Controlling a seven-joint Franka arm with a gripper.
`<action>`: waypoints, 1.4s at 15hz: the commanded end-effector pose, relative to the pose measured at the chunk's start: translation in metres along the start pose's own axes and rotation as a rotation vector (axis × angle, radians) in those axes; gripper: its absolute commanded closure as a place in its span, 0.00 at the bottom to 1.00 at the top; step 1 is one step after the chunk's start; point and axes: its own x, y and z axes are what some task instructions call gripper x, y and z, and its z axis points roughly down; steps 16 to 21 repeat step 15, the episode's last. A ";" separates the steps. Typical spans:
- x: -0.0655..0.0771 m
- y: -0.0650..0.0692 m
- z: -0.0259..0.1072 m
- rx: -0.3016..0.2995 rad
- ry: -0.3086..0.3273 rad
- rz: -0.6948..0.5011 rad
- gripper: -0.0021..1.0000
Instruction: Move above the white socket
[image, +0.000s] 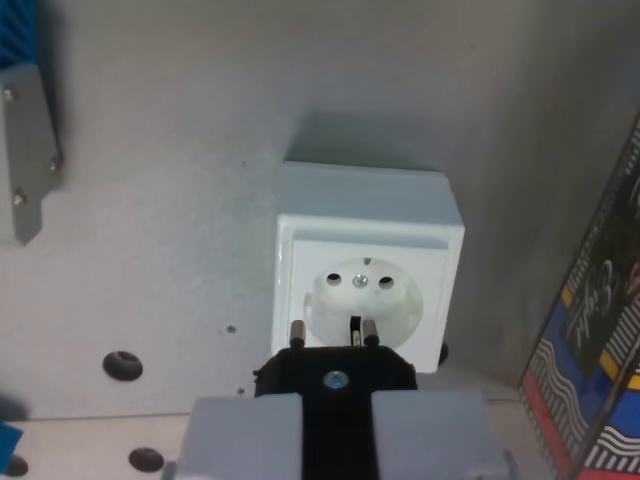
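Observation:
The white socket (365, 265) is a square box standing on the grey surface in the middle of the wrist view. Its round recess with two holes and a centre screw faces the camera. At the bottom edge my gripper (337, 425) is shut on a black plug (335, 378), with a grey finger (245, 438) on each side of it. The plug's two metal pins point at the lower rim of the socket's recess and overlap it in the picture. How high the pins are above the socket I cannot tell.
A grey metal bracket (28, 160) with screws hangs at the upper left, with a blue part (18, 30) above it. A box with a colourful pattern (600, 350) stands along the right edge. Dark holes (122, 365) dot the surface at the lower left.

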 end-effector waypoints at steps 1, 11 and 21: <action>-0.006 0.005 0.013 0.032 0.095 0.096 1.00; -0.022 0.010 0.035 0.036 0.097 0.104 1.00; -0.024 0.011 0.039 0.034 0.096 0.099 1.00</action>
